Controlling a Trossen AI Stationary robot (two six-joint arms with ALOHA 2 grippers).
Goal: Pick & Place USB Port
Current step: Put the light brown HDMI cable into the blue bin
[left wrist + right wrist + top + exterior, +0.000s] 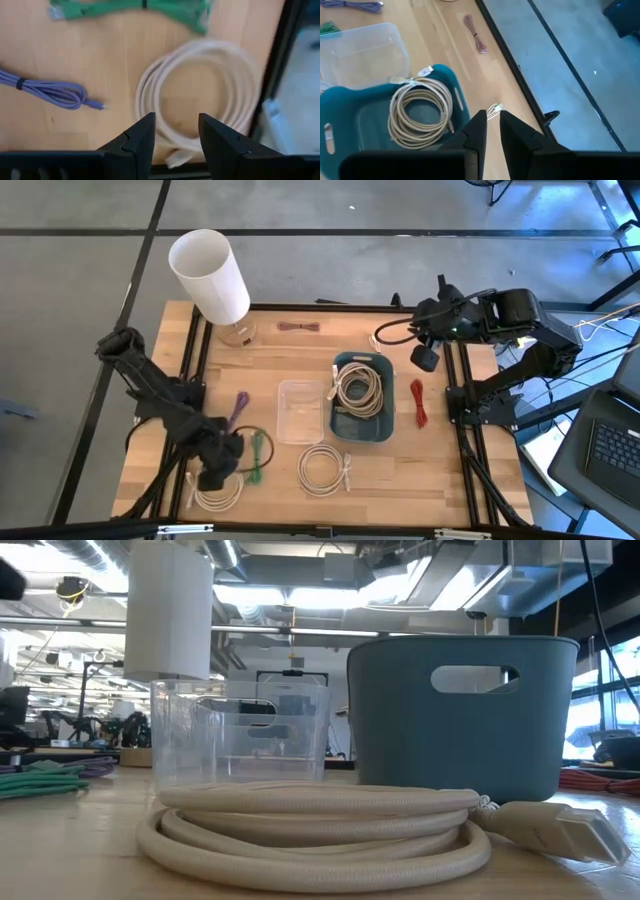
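A white coiled USB cable [235, 95] lies flat at the table's near left corner [218, 496]. My left gripper [176, 135] hangs over it, pointing down, open, with nothing between its fingers. A second white coil [325, 471] lies near the front edge; the low view shows its plug [560, 830] on the wood. A beige coil [420, 112] lies inside the teal basket [385, 430]. My right gripper [491, 131] waits raised over the table's far right part [427, 358], its fingers a narrow gap apart and holding nothing.
A green cable [130, 10] and a purple cable [50, 92] lie just beyond the left gripper. A clear tub [300, 412] stands beside the basket. A red cable [418, 402], a brown cable [298, 327] and a white lamp [210, 275] also sit on the table. The black frame rail [280, 60] runs close by.
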